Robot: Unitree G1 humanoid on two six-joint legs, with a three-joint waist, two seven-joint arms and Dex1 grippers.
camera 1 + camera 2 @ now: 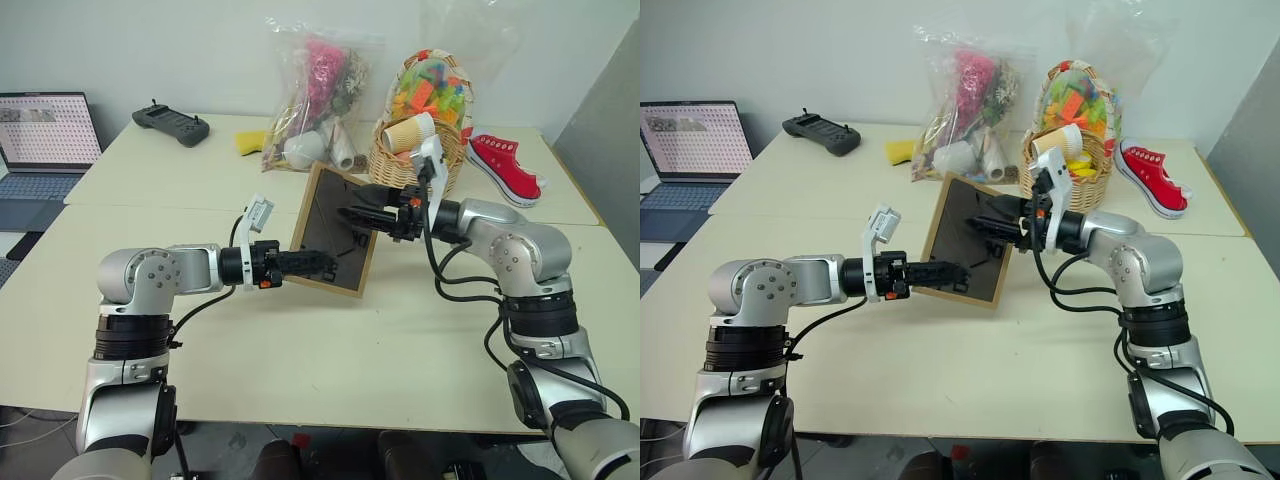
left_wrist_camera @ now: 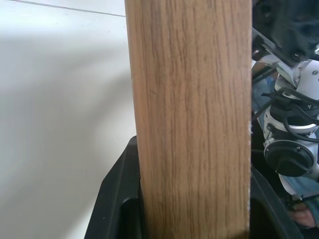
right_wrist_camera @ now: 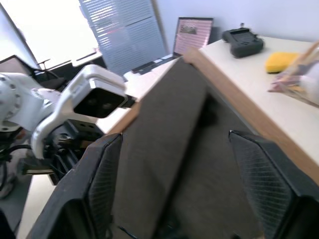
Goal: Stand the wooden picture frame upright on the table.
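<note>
Head view: we find the frame (image 1: 333, 232) held tilted above the surface (image 1: 400, 340), back panel facing us, left hand (image 1: 318, 265) clamped on its 7 o'clock edge. Left wrist: wood sits between its fingers. Right wrist: the right hand (image 3: 174, 194) stands wide astride the back stand; we advise pinching the stand squarely before folding it out.

We face a plain white wall (image 1: 150, 50) behind the furniture. A grey panel (image 1: 605, 150) stands at the right edge. Through the right wrist camera we see a bright window with slatted blinds (image 3: 124, 30) letting in daylight.
</note>
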